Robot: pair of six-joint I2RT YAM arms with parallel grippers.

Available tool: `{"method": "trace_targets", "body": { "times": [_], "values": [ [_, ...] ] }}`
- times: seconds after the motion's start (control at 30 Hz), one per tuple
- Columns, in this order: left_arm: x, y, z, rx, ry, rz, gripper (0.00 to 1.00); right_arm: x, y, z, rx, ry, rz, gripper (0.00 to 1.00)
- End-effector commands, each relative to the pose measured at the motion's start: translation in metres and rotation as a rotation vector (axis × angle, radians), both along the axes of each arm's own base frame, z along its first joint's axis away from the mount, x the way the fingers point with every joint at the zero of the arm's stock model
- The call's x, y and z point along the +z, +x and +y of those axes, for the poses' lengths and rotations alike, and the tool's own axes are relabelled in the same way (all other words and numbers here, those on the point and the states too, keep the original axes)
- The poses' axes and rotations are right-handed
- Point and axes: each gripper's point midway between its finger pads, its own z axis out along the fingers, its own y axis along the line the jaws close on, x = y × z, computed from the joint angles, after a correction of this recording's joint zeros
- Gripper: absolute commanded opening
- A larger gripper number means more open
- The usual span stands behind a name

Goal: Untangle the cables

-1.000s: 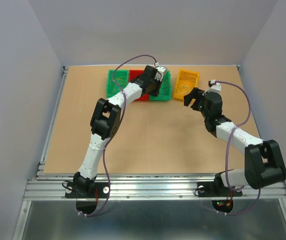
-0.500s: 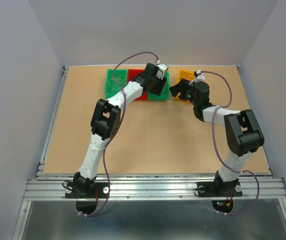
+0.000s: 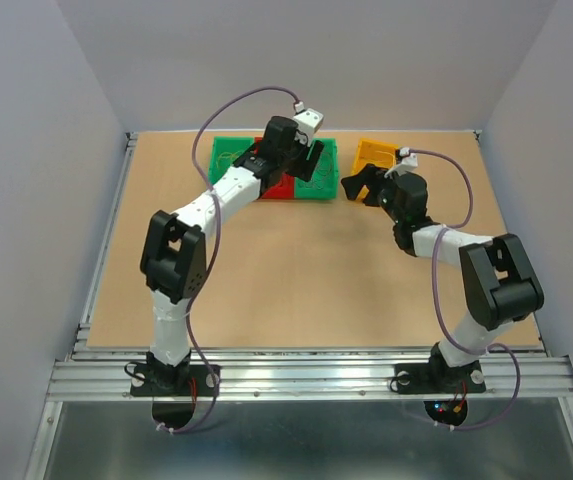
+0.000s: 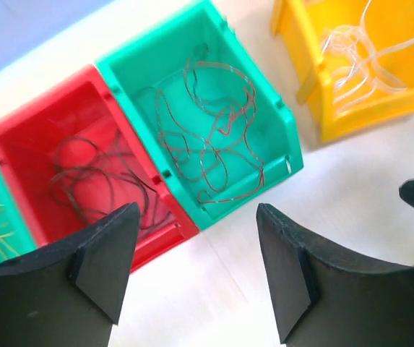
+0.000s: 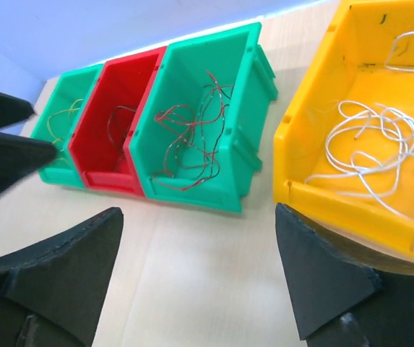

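The cables lie sorted in a row of bins at the back. Red-brown wires point(image 4: 214, 137) sit in the right green bin point(image 5: 192, 191), dark wires point(image 4: 91, 181) in the red bin point(image 5: 113, 181), yellow wires point(image 5: 66, 116) in the left green bin point(image 3: 228, 155), and white wires point(image 5: 373, 152) in the yellow bin point(image 5: 337, 202). My left gripper point(image 4: 196, 267) hovers open over the table in front of the red and green bins, holding nothing. My right gripper point(image 5: 192, 275) is open and empty too, low over the table between the right green bin and the yellow bin.
The two grippers point(image 3: 311, 165) point(image 3: 358, 185) are close together at the back of the wooden table point(image 3: 296, 270). Two black fingers of the left gripper point(image 5: 4, 144) show at the left edge of the right wrist view. Grey walls surround the table.
My left gripper has opened and lifted back from the green bin, its elbow swinging left. My right gripper has moved left to the gap between the green and yellow bins.
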Motion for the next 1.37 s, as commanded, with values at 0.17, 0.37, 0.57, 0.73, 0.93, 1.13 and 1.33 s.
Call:
{"method": "trace_targets", "body": {
  "times": [0.17,0.37,0.57,0.73,0.93,1.13,1.33],
  "values": [
    [0.121,-0.062,0.108,0.098,-0.295,-0.445,0.99,0.081,-0.097,-0.035,-0.024,-0.065,-0.315,1.0],
    [0.107,-0.121,0.196,0.281,-0.239,-0.538,0.99,0.101,-0.173,-0.062,-0.064,-0.03,-0.426,1.0],
    [0.08,-0.189,0.229,0.279,-0.221,-0.63,0.99,0.106,-0.212,-0.082,-0.112,-0.025,-0.405,1.0],
    [0.066,-0.23,0.245,0.273,-0.221,-0.753,0.99,0.096,-0.223,-0.086,-0.123,0.014,-0.397,1.0],
    [0.071,-0.25,0.244,0.234,-0.25,-0.837,0.99,0.085,-0.226,-0.087,-0.127,0.021,-0.371,1.0],
    [0.062,-0.241,0.239,0.218,-0.223,-0.781,0.99,0.084,-0.227,-0.088,-0.126,0.02,-0.373,1.0],
    [0.055,-0.231,0.24,0.239,-0.201,-0.735,0.99,0.085,-0.228,-0.088,-0.128,0.025,-0.381,1.0]
  ]
}}
